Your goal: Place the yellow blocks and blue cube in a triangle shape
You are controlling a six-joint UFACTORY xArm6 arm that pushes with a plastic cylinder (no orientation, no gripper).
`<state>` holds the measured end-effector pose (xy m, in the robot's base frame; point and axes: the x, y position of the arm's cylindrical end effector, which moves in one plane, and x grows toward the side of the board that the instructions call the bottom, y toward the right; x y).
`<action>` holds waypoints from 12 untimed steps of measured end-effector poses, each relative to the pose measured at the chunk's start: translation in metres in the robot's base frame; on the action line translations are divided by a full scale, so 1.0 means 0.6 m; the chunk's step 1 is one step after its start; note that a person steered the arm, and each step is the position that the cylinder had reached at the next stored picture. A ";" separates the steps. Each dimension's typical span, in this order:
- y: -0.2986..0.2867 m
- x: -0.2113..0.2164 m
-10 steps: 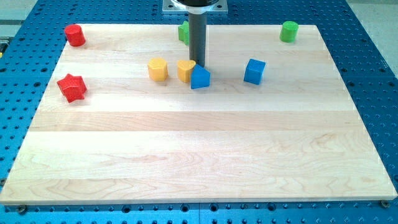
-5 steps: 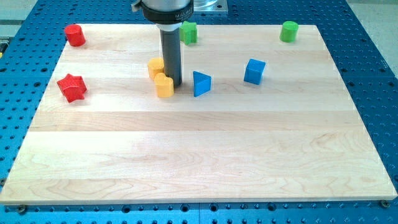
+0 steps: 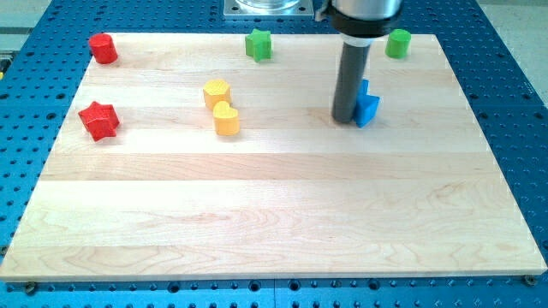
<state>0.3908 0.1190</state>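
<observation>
Two yellow blocks touch at the view's left of centre: one (image 3: 217, 91) above, a second (image 3: 226, 119) just below it and slightly right. My tip (image 3: 345, 120) is on the board at the right of centre, far from the yellow blocks. It rests against the left side of a blue clump (image 3: 368, 108). The rod hides part of that clump, so I cannot tell the blue cube from the blue triangular block there.
A red cylinder (image 3: 103, 48) sits at the top left corner and a red star (image 3: 98, 120) below it. A green star (image 3: 259, 44) and a green cylinder (image 3: 397, 43) sit along the top edge of the wooden board (image 3: 274, 214).
My tip has swept from beside the yellow blocks to the right. The blue triangular block is gone from the centre, and blue now shows only beside my tip, further right than before.
</observation>
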 end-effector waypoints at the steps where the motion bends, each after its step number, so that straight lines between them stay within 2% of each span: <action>1: 0.017 -0.035; 2: 0.039 -0.044; 3: 0.087 0.026; 5: 0.085 0.021; 6: 0.157 0.004; 7: 0.185 0.004; 8: 0.185 0.003; 9: 0.182 -0.053; 10: 0.179 -0.058; 11: 0.134 -0.104; 12: 0.070 -0.107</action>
<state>0.3267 0.1609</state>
